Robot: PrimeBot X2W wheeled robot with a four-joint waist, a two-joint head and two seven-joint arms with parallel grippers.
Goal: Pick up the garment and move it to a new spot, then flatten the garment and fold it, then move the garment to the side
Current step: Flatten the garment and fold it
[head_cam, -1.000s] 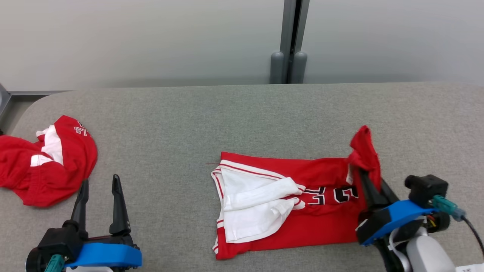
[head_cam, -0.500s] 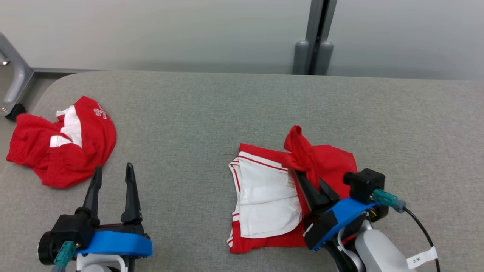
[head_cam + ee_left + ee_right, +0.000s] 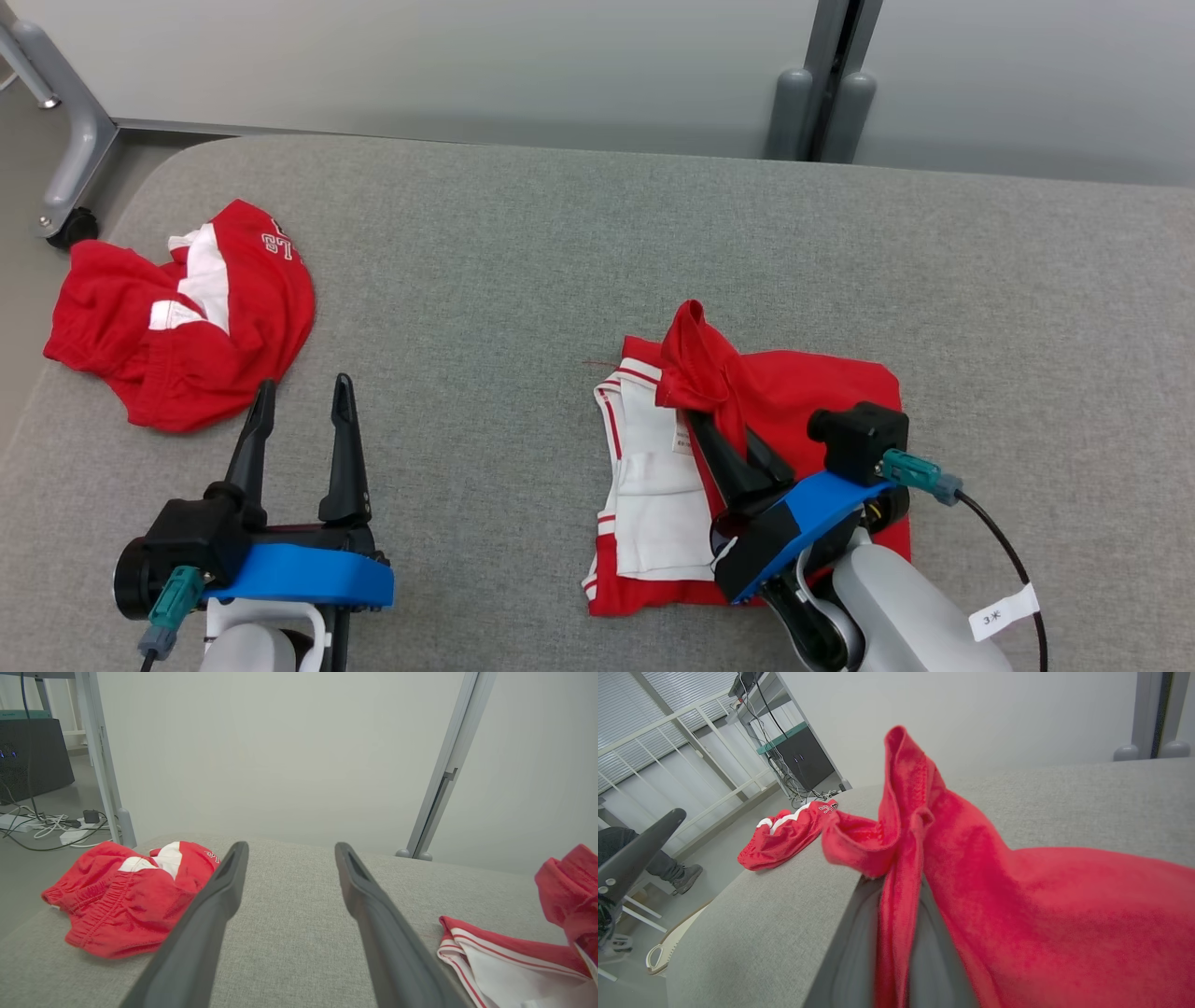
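Observation:
The garment [image 3: 822,397], a red jersey with white panels, lies on the grey table at centre right, its right part doubled over to the left. My right gripper [image 3: 698,418] is shut on a bunched red edge, lifted a little above the white panels. In the right wrist view that red cloth [image 3: 1017,896] runs between the two fingers of my right gripper [image 3: 899,896] and drapes off to the right. My left gripper [image 3: 305,385] stands open with nothing in it at the lower left, well clear of the garment [image 3: 514,956]. Grey table shows between the fingers of the left gripper [image 3: 290,849].
A second red and white garment [image 3: 187,317] lies crumpled at the table's rounded left corner. Bare grey table [image 3: 523,261] stretches behind and between the two. A castor frame leg [image 3: 70,224] stands off the left edge. A person's foot [image 3: 684,877] is on the floor.
My right gripper has carried the held edge leftward over the garment, folding its right part across the numbers and white panels. The head camera has turned too. The left gripper has kept still.

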